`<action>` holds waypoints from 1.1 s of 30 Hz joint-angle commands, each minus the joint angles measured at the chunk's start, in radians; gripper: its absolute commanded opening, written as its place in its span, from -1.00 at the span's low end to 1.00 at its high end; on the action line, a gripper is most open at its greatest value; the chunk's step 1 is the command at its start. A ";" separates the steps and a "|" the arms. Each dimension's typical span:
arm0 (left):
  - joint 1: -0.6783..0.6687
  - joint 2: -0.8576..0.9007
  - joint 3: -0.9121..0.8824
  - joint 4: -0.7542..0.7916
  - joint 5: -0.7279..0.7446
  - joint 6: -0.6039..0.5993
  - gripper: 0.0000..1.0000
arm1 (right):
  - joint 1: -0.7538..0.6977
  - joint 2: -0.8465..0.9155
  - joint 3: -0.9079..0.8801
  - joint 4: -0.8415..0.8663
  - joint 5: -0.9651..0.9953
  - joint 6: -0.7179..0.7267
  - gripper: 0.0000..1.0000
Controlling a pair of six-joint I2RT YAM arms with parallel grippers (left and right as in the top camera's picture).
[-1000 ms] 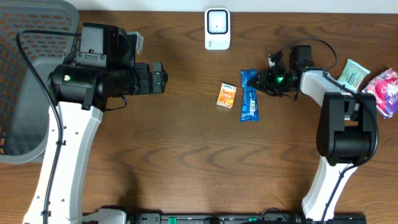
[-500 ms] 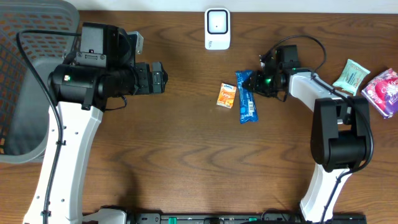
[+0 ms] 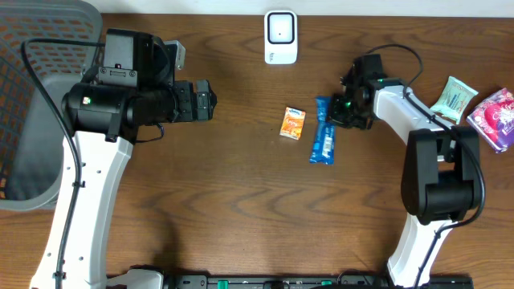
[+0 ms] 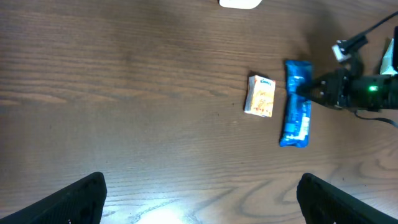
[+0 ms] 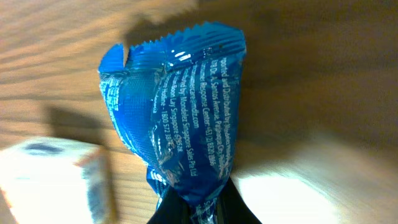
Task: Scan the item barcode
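Observation:
A blue snack packet [image 3: 324, 138] lies mid-table, and my right gripper [image 3: 336, 109] is shut on its far end. In the right wrist view the crinkled blue packet [image 5: 180, 118] is pinched between the dark jaws of the right gripper [image 5: 196, 204] at the bottom edge. A small orange box [image 3: 293, 123] sits just left of the packet. The white scanner [image 3: 280, 36] stands at the table's far edge. My left gripper [image 3: 210, 103] hangs open over bare wood well to the left. The left wrist view takes in the packet [image 4: 296, 106] and the box [image 4: 261, 95], with its fingers [image 4: 81, 199] spread wide.
A grey mesh basket [image 3: 48, 152] fills the left edge. A green packet [image 3: 455, 95] and a pink packet [image 3: 496, 116] lie at the far right.
My right gripper came in from the right and closed on the far end of the blue packet, which has shifted slightly toward the near edge. The left arm has stayed still.

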 commanded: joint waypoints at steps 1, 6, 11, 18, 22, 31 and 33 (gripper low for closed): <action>0.003 0.002 -0.002 -0.002 -0.010 -0.002 0.96 | 0.015 -0.018 0.003 -0.080 0.414 0.025 -0.97; 0.003 0.002 -0.002 -0.002 -0.010 -0.002 0.95 | 0.097 -0.034 0.005 -0.133 0.615 0.034 -0.97; 0.002 0.002 -0.002 -0.002 -0.010 -0.002 0.95 | 0.175 -0.006 0.005 -0.204 0.900 0.159 -0.97; 0.002 0.002 -0.002 -0.002 -0.010 -0.002 0.96 | 0.253 -0.005 0.006 -0.215 0.989 0.249 -0.98; 0.003 0.002 -0.002 -0.002 -0.010 -0.002 0.96 | 0.280 -0.005 0.006 -0.193 1.098 0.256 -0.98; 0.002 0.002 -0.002 -0.002 -0.010 -0.002 0.96 | 0.283 -0.005 0.006 -0.107 1.559 -0.060 -0.98; 0.003 0.002 -0.002 -0.002 -0.010 -0.002 0.96 | 0.280 -0.005 0.006 -0.022 1.605 -0.197 -0.98</action>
